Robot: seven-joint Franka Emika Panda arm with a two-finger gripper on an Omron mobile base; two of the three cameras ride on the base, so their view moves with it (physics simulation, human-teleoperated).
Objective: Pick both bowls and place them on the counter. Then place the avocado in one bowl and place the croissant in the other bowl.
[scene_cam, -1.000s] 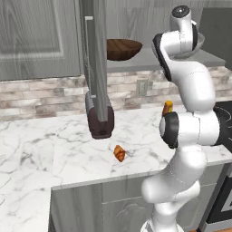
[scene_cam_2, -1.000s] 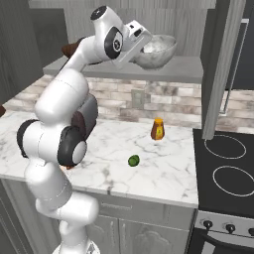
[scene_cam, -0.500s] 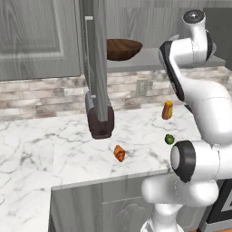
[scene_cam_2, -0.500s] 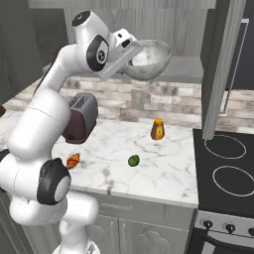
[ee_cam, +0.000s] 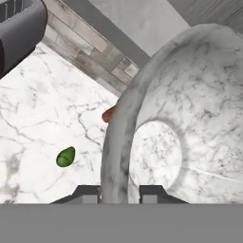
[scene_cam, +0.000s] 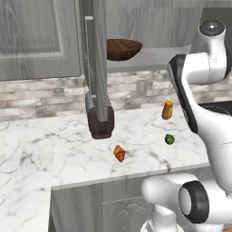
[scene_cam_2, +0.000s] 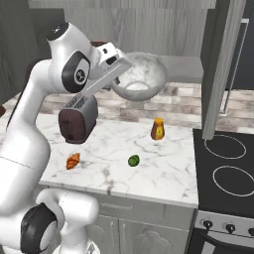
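My gripper [scene_cam_2: 117,69] is shut on the rim of the pale marbled bowl [scene_cam_2: 140,76], which hangs tilted in the air in front of the grey shelf, above the counter [scene_cam_2: 163,166]. In the hand view the two fingertips [ee_cam: 88,194] straddle that bowl's rim [ee_cam: 116,142]. The dark wooden bowl [scene_cam: 123,48] rests on the shelf. On the marble lie the green avocado [scene_cam_2: 133,160] [scene_cam: 169,139] [ee_cam: 65,157] and, left of it, the croissant [scene_cam_2: 73,160] [scene_cam: 119,153].
A dark toaster [scene_cam_2: 78,119] stands at the back of the counter and an orange bottle [scene_cam_2: 158,129] near the backsplash. An open cabinet door [scene_cam: 96,59] hangs beside the shelf [scene_cam: 158,56]. A black stove [scene_cam_2: 228,166] borders the counter on the right.
The arm has drawn the marbled bowl off the shelf, out and downward toward the robot. The wooden bowl, avocado and croissant have stayed put.
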